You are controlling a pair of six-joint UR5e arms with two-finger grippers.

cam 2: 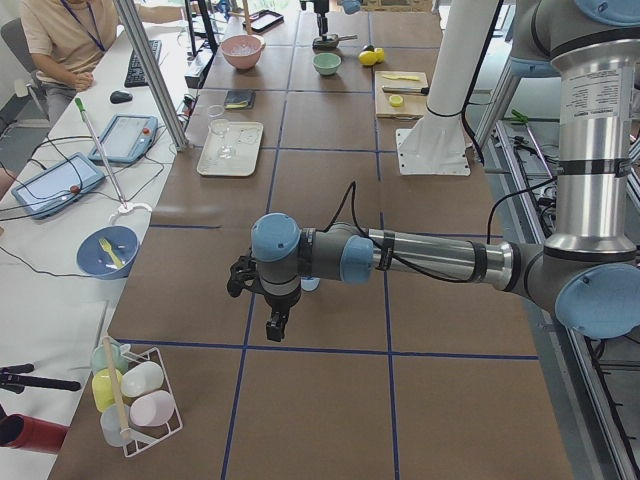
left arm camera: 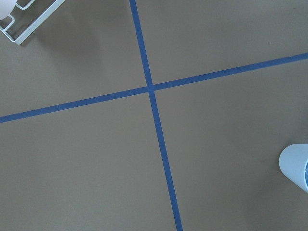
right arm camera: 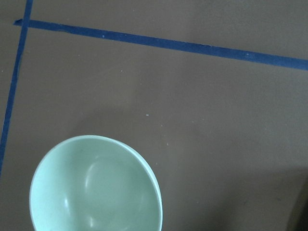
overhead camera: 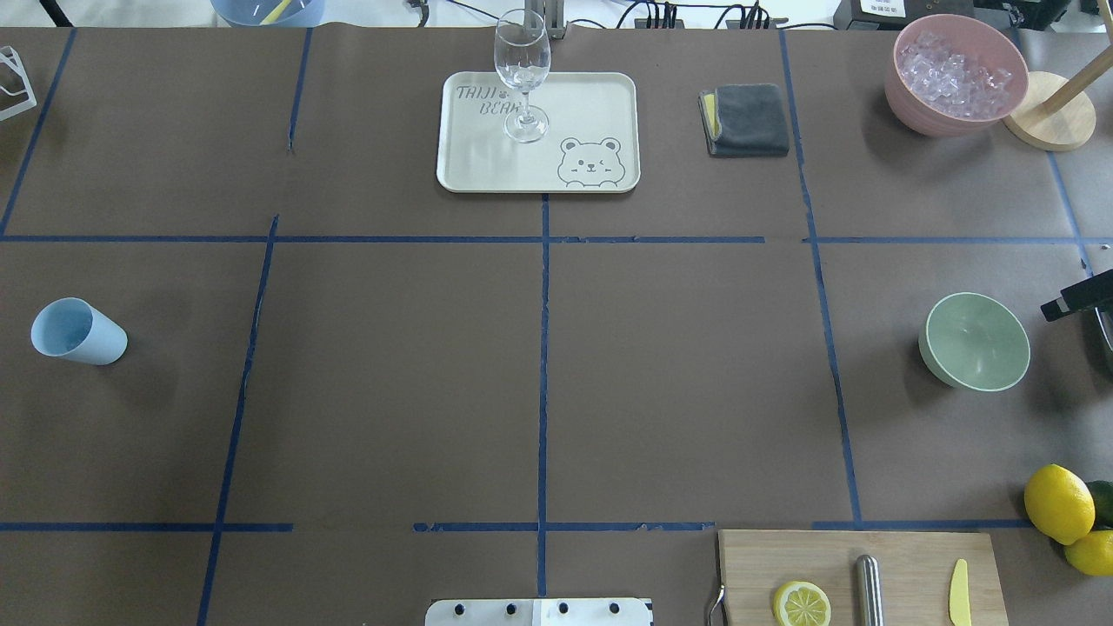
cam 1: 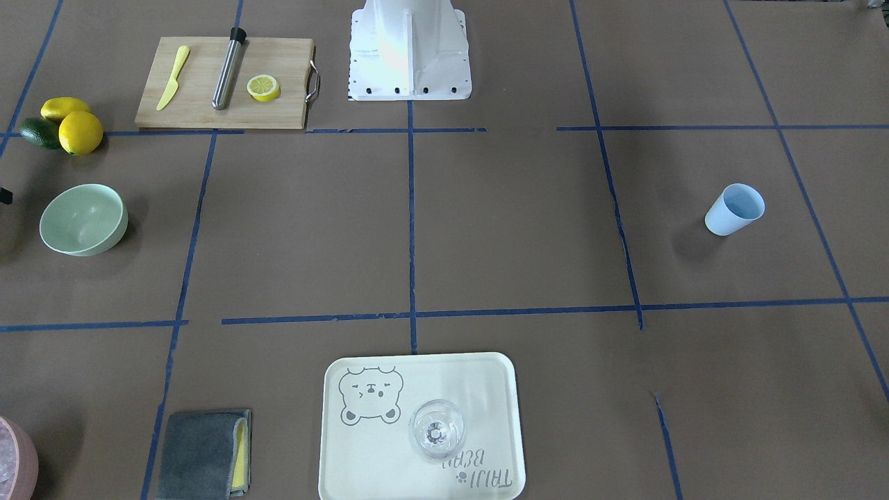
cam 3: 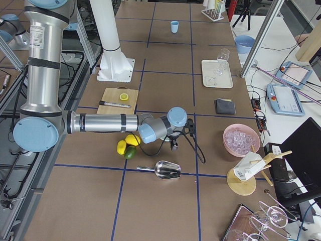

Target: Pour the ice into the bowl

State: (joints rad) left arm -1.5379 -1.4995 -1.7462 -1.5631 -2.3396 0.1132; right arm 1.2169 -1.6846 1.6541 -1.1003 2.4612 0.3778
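Mint-green and matte, the bowl [overhead camera: 974, 341] sits upright on the brown paper table [overhead camera: 391, 391], its mouth facing straight up. Being round, it has no long axis to speak of. It lies just beside my right gripper [cam 3: 173, 144], on the side toward the table's middle, and shows low and left in that wrist's view. That gripper hangs above the paper with its fingers pointing down, but I cannot tell whether they are apart or together. The light blue cup [cam 1: 735, 208] also stands upright, long axis vertical and mouth up. It is near my left gripper [cam 2: 274, 322], toward the table's middle, at the right edge of that wrist's view. The left gripper points down too, and I cannot tell its spread. I cannot make out any ice in the cup. The pink bowl [overhead camera: 956, 74] of crushed ice stands well apart from both grippers.
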